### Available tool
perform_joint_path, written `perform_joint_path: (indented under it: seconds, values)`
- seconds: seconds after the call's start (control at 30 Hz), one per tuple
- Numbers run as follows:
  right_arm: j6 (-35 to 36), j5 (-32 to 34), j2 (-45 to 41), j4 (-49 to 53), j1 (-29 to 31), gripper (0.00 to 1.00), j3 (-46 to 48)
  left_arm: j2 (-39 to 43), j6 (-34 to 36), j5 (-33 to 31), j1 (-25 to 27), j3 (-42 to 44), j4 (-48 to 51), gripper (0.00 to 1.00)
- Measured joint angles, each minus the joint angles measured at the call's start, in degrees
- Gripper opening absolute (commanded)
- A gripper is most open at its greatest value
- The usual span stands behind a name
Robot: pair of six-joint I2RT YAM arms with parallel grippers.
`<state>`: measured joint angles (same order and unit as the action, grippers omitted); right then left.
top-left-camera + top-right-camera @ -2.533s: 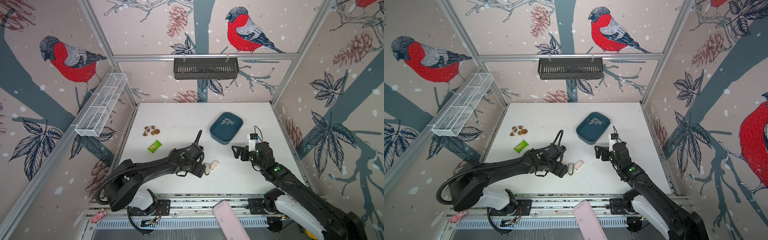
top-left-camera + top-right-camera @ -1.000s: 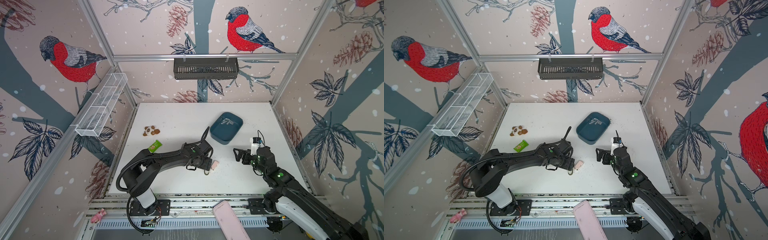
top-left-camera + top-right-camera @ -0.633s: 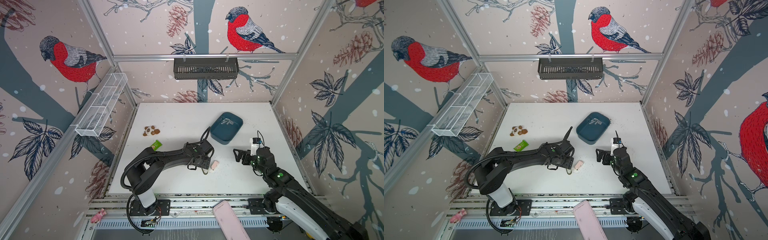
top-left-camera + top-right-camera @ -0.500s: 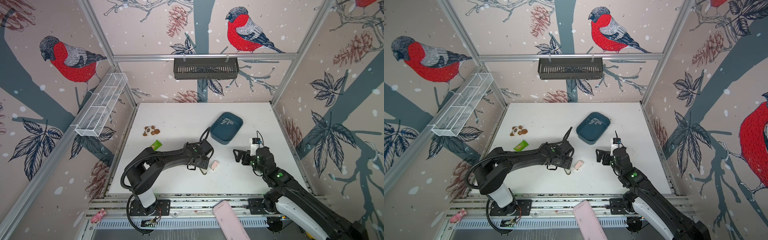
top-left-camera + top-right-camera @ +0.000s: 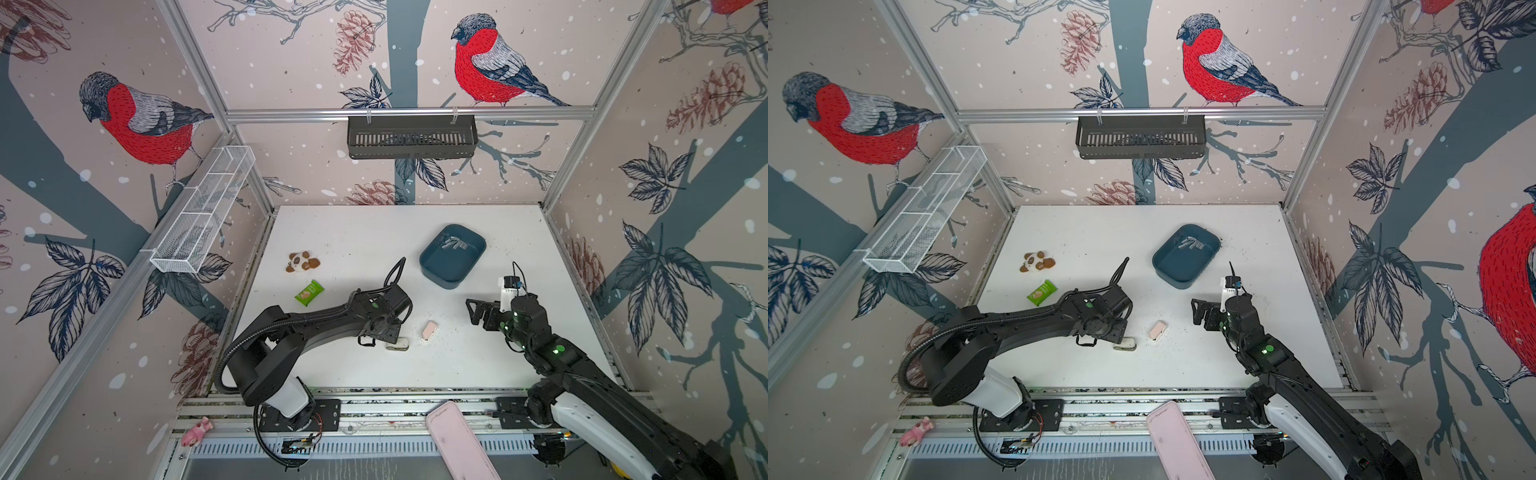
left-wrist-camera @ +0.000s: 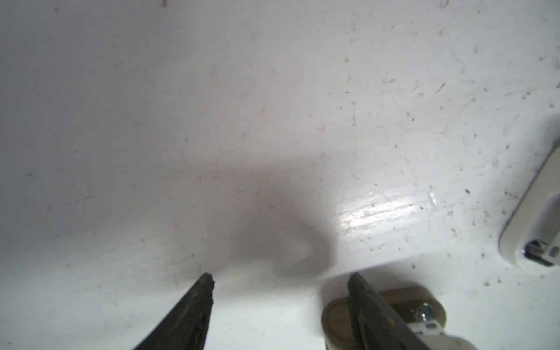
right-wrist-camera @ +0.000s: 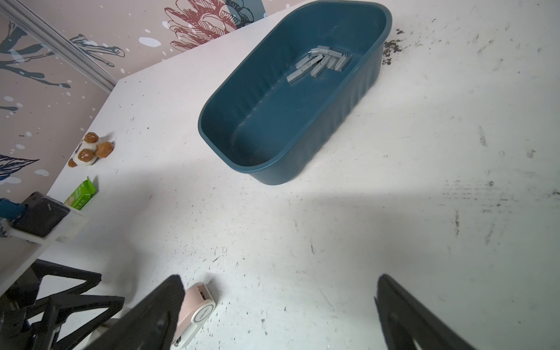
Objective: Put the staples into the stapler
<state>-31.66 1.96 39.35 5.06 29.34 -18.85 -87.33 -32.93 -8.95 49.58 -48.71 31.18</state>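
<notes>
Several grey staples [image 5: 455, 244] [image 5: 1192, 244] [image 7: 321, 62] lie in a dark blue tray [image 5: 432, 274] [image 7: 342, 121] at the back right. An olive mini stapler [image 5: 397, 344] [image 5: 1126, 345] [image 6: 424, 300] and a pink mini stapler [image 5: 429, 330] [image 5: 1157, 330] [image 7: 197, 312] lie on the white table. My left gripper [image 5: 379, 340] [image 6: 280, 277] is low over the table, open, with bare table between its fingers; the olive stapler lies just outside one finger. My right gripper [image 5: 473, 312] [image 7: 278, 285] hovers open wide and empty, right of the pink stapler.
A brown and white toy [image 5: 302, 262] and a green packet [image 5: 309, 292] lie at the table's left. A black basket [image 5: 411, 137] hangs on the back wall and a white wire rack [image 5: 203, 208] on the left wall. A pink flat object [image 5: 461, 444] rests on the front rail.
My left gripper has drawn back leftwards from the pink stapler to beside the olive one, and its jaws have narrowed a little. The right arm has barely moved.
</notes>
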Motion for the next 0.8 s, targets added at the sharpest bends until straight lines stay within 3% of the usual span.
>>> perform_joint_path:
  seconds: [0.2, 0.37, 0.8]
  values:
    - [0.0, 0.0, -0.5, 0.0, 0.2, 1.00, 0.2, 6.9, 3.4, 2.8, 0.3, 2.3, 0.7, 0.70]
    - [0.0, 0.2, -1.2, 0.0, 0.3, 1.00, 0.7, 10.3, 8.1, 8.1, 3.7, 4.0, 0.2, 0.75]
    - [0.4, -0.1, -3.8, 0.0, 0.9, 1.00, 1.2, 5.4, 19.7, 13.0, 7.2, 1.3, -4.5, 0.81]
